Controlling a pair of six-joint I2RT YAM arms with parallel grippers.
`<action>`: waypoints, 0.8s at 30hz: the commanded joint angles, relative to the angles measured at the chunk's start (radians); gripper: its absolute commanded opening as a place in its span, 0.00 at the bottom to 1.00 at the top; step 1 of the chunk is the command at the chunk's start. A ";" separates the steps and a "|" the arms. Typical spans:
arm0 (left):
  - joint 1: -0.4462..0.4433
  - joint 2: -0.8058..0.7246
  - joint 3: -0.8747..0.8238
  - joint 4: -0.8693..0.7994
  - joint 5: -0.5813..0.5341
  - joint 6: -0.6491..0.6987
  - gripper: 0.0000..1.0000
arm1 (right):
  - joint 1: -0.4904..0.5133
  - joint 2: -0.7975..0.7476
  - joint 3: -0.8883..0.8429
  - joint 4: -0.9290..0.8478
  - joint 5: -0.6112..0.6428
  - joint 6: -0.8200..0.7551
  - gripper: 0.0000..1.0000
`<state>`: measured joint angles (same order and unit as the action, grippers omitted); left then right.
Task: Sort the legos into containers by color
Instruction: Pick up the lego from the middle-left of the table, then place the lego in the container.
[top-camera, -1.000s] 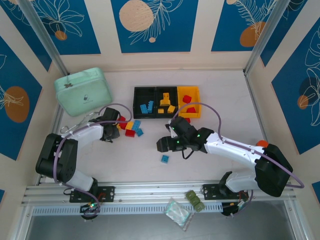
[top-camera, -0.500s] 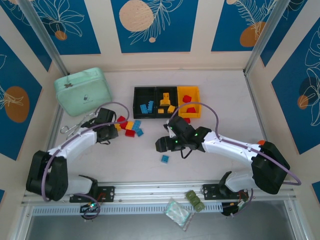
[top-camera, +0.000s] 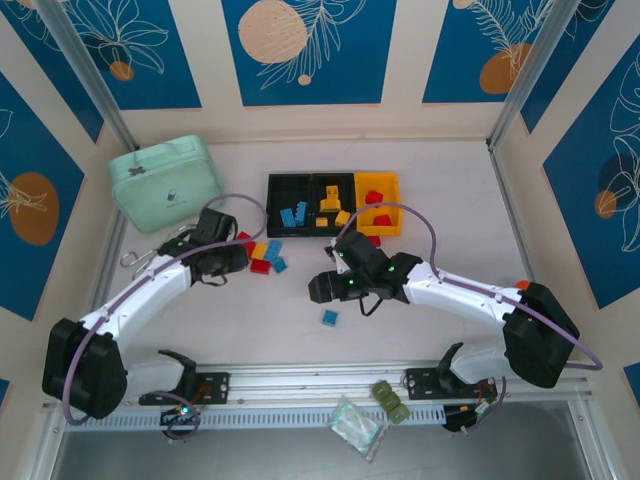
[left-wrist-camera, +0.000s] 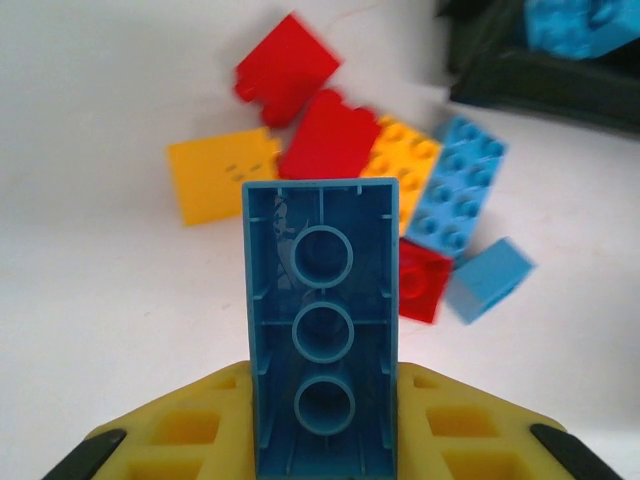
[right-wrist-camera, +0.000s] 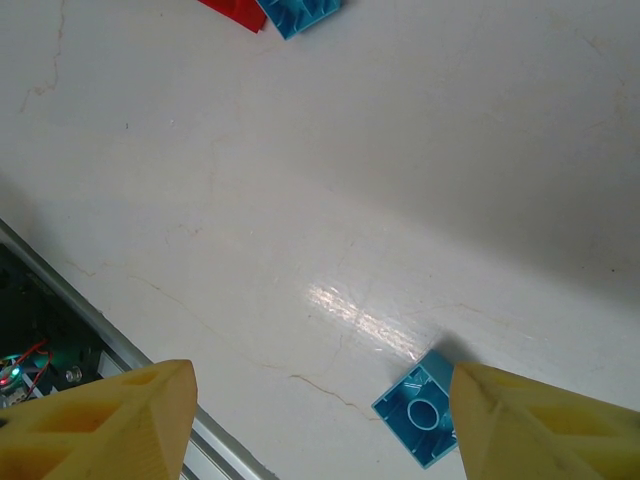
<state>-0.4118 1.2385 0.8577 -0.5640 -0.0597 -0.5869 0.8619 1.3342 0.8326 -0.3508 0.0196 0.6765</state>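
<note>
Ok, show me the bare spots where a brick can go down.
Bare: the strip behind the black bins and orange bin; the table right of the orange bin; the stretch between the left arm and the lone blue brick. Crowded: the brick pile at the black bins' near-left corner.

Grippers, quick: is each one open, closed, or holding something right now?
Left gripper: closed on a blue lego.
Right gripper: open, empty, with a small blue lego below it.
</note>
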 joint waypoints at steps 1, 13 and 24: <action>-0.039 0.055 0.073 0.009 0.024 -0.014 0.23 | 0.003 -0.046 -0.002 -0.003 0.004 -0.008 0.68; -0.079 0.395 0.393 0.043 0.057 0.020 0.23 | -0.019 -0.149 -0.065 -0.036 0.048 0.027 0.68; -0.072 0.718 0.773 -0.069 0.018 0.097 0.23 | -0.039 -0.182 -0.095 -0.056 0.062 0.044 0.68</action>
<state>-0.4858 1.9068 1.5509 -0.5705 -0.0227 -0.5320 0.8310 1.1717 0.7555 -0.3843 0.0696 0.7074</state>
